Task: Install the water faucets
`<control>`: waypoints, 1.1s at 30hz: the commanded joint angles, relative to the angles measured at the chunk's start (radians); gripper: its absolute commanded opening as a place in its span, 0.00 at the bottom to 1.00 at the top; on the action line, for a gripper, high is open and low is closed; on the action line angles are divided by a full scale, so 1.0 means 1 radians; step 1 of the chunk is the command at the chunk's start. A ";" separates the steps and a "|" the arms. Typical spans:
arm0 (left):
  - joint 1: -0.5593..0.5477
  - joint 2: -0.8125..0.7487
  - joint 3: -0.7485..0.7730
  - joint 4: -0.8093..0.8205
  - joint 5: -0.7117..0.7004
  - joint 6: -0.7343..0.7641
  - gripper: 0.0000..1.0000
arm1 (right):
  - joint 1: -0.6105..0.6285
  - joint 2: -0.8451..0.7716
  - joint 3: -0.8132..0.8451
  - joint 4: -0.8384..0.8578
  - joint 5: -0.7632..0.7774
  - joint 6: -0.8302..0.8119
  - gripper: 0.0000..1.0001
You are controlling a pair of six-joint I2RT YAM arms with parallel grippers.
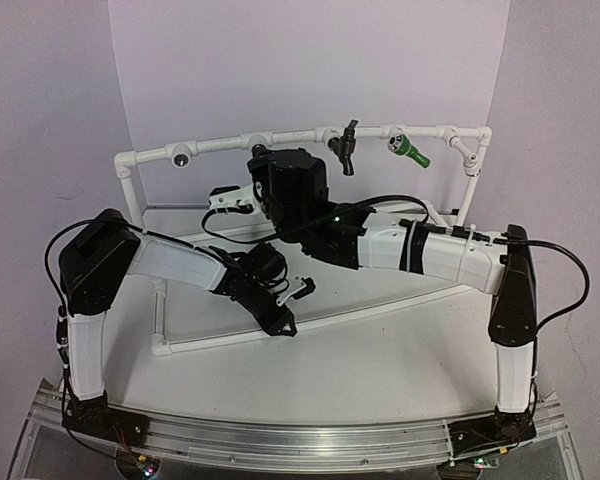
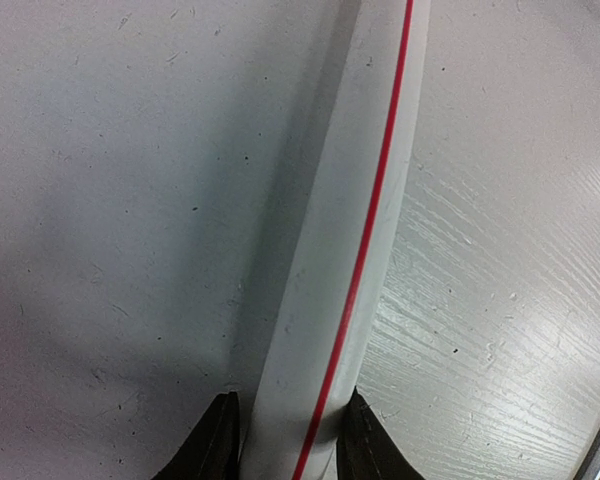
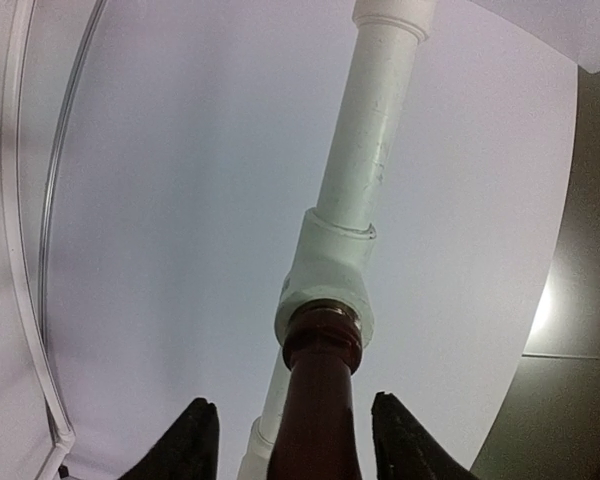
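Left jaws clamp a white red-striped plastic pipe [image 2: 325, 300]; right jaws, apart, flank a reddish-brown faucet [image 3: 318, 420] set into a white tee socket [image 3: 330, 270].

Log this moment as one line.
left gripper: shut on frame pipe | right gripper: open, straddling reddish-brown faucet in tee socket | black faucet, green faucet: on top rail

The left arm [image 1: 170, 262] and the right arm [image 1: 450, 255] both have smooth white link shells and black, boxy joint housings [image 1: 95, 262]. Thin black cables [image 1: 570, 265] loop beside them. A small green light [image 1: 336, 216] shines on the right arm's wrist. The fingers [image 3: 195, 440] are black, matte and tapered.
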 commanded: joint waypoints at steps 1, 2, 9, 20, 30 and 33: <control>-0.005 0.157 -0.063 -0.047 -0.014 -0.145 0.00 | 0.001 0.021 0.059 0.055 0.046 0.056 0.45; -0.005 0.157 -0.063 -0.047 -0.013 -0.145 0.00 | 0.001 0.029 0.064 0.059 0.051 0.069 0.42; -0.005 0.159 -0.063 -0.047 -0.014 -0.146 0.00 | 0.001 0.100 0.147 0.086 0.101 0.208 0.11; -0.005 0.160 -0.061 -0.047 -0.011 -0.147 0.00 | 0.002 0.135 0.212 0.087 0.110 0.886 0.00; -0.005 0.164 -0.058 -0.047 -0.010 -0.149 0.00 | -0.008 0.081 0.163 0.108 -0.017 1.956 0.00; -0.004 0.168 -0.057 -0.047 -0.012 -0.149 0.00 | -0.011 0.081 0.135 0.212 -0.013 2.175 0.00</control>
